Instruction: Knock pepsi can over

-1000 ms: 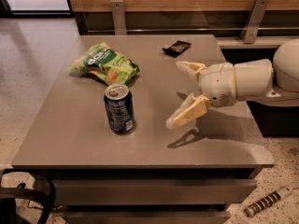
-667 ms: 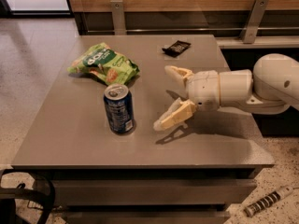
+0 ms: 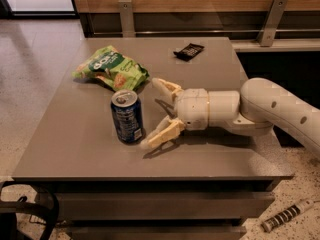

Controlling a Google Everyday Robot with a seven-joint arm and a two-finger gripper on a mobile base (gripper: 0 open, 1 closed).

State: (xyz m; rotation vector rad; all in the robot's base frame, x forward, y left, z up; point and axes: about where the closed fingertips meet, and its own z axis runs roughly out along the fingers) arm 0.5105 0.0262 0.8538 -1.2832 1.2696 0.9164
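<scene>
**Gripper at can, can upright**

Pepsi can (image 3: 126, 118) stands upright on the grey table (image 3: 70, 149), on the near side, left of centre. Gripper (image 3: 150, 113) sits low just right of it, fingers spread wide, nothing held, open mouth facing the can. Near fingertip (image 3: 150, 141) is by the can's base (contact or not: can't tell). The low, side-on pose looks set for a sideways grasp, not a shove. Green snack bag (image 3: 111, 70) lies just beyond the can, and a black packet (image 3: 188, 50) lies near the far edge. The can's white print and the bag's lettering aren't readable.
</scene>
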